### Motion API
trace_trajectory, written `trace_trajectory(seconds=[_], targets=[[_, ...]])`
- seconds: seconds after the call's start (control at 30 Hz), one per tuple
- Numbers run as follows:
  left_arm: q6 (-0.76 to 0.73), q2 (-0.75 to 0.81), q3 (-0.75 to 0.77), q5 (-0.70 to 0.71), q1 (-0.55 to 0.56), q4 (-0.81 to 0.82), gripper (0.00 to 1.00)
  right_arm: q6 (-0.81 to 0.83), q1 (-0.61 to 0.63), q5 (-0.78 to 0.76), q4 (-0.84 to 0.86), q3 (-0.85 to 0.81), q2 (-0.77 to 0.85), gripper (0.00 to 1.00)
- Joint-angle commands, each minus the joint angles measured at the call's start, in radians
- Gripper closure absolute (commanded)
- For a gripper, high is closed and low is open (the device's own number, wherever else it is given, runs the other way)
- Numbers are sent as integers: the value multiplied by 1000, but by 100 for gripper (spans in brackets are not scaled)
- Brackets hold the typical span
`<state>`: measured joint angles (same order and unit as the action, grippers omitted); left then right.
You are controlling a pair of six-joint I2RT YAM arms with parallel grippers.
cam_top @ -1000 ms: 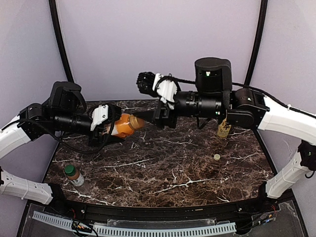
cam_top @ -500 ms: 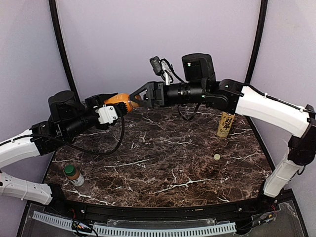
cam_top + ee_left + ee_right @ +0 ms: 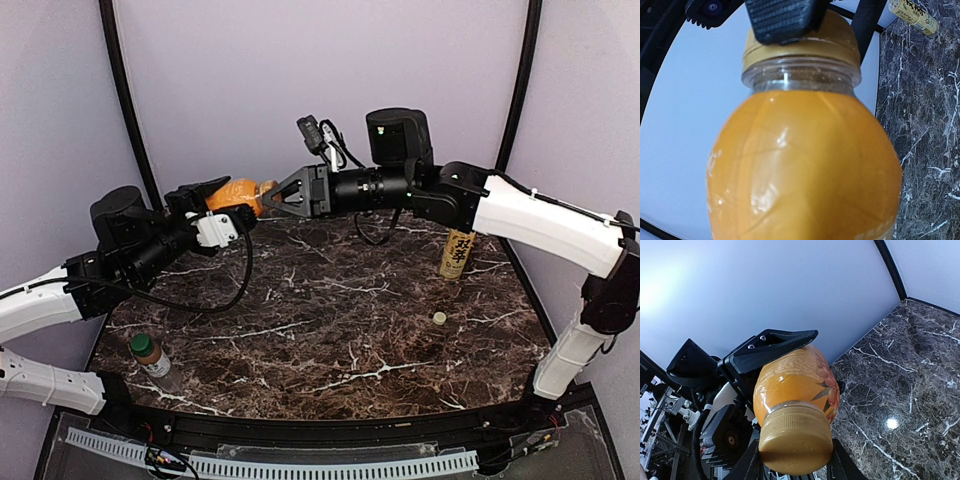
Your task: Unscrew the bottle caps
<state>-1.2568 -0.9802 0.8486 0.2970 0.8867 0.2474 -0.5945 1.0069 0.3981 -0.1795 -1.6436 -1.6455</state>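
Note:
My left gripper [image 3: 222, 195] is shut on the short rounded orange bottle [image 3: 235, 194] and holds it sideways, high above the back left of the table. The bottle fills the left wrist view [image 3: 805, 170]. My right gripper [image 3: 268, 195] is shut on its tan cap [image 3: 796, 440], one finger on each side; the cap also shows in the left wrist view [image 3: 805, 42]. The tall yellow-labelled bottle [image 3: 456, 252] stands uncapped at the back right, with a small cap [image 3: 439, 318] lying in front of it. The small clear bottle [image 3: 148, 355] with a green cap stands at the front left.
The dark marble table [image 3: 330, 330] lies below both arms. Lilac walls and black frame poles [image 3: 522, 80] close in the back and sides. A black rail runs along the near edge [image 3: 320, 440].
High over the table, the right arm dipped slightly and the left arm rose a little, carrying the orange bottle up. Over the last half second the bottle shifted slightly left and up; the right gripper stays on the cap.

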Motion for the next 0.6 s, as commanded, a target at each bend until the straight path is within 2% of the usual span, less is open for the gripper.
trace_trajectory(seconds=[0.0,0.07,0.13,0.17,0.3,0.37,0.57], targets=[[-14,26,-9,-20,15,15,81,49,-3,36,49,-19,-1,89],[30,32,8,-48,15,-53,82,125,-1,44,49,-12,12,100],[112,36,47,-115,15,-187,82,259,14,36,46,5,36,100],[175,36,81,-144,15,-314,82,347,31,18,34,17,57,100],[332,17,175,-379,15,-628,84,819,144,-42,-25,83,117,100],[387,7,204,-479,15,-720,84,1003,199,-85,-39,113,131,100],[486,-3,254,-704,15,-870,84,1363,284,-222,-131,103,114,100]])
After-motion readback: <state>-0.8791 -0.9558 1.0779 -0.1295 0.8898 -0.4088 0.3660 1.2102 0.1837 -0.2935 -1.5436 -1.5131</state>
